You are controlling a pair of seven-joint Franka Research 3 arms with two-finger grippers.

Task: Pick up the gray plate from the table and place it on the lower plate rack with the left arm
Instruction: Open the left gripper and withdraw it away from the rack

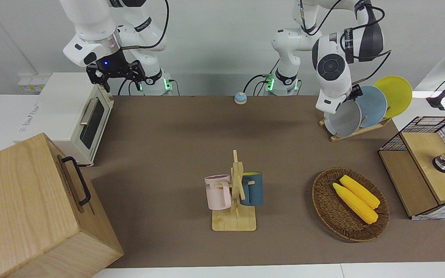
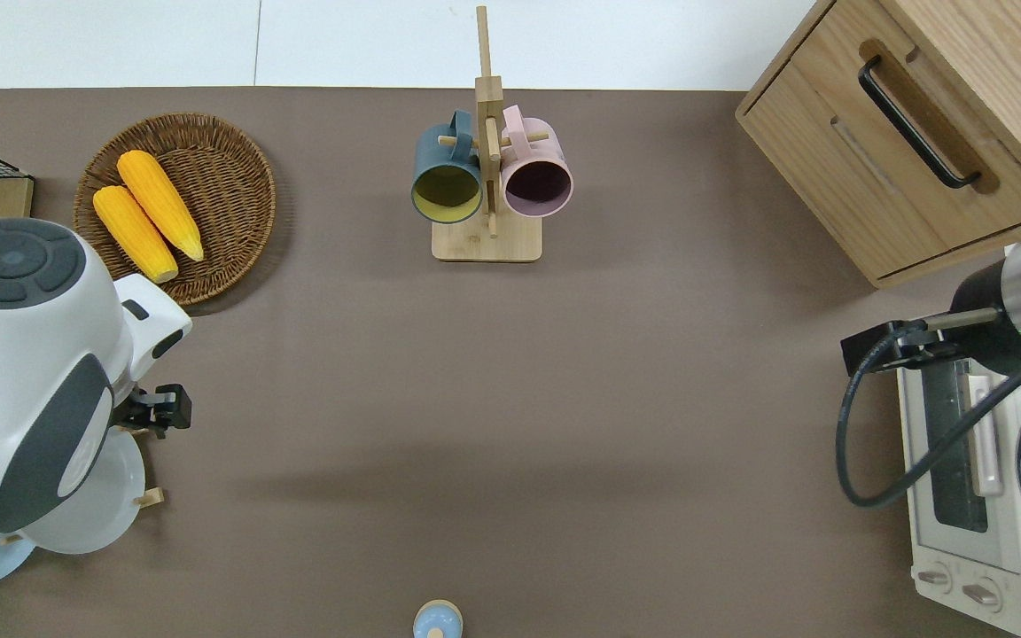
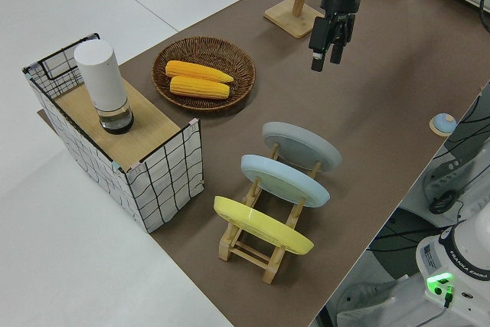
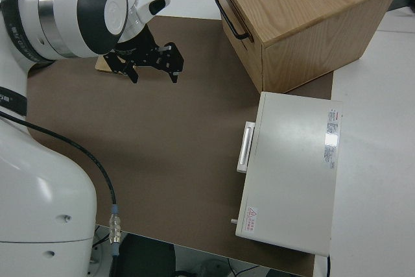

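Note:
The gray plate [image 1: 342,119] stands on edge in the lower plate rack [image 1: 357,131], in the slot nearest the middle of the table; it also shows in the left side view [image 3: 302,147] and the overhead view [image 2: 94,514]. My left gripper [image 3: 328,50] is open and empty, up in the air. In the overhead view it [image 2: 156,415] is over the bare table between the rack [image 2: 149,498] and the corn basket. The right arm is parked, its gripper [image 4: 152,66] open.
A light blue plate [image 1: 373,105] and a yellow plate [image 1: 394,94] fill the rack's other slots. A wicker basket [image 1: 326,210] with corn, a wire crate [image 1: 423,127], a mug stand [image 1: 235,222] with two mugs, a toaster oven [image 1: 68,116] and a wooden cabinet [image 1: 21,208] stand around.

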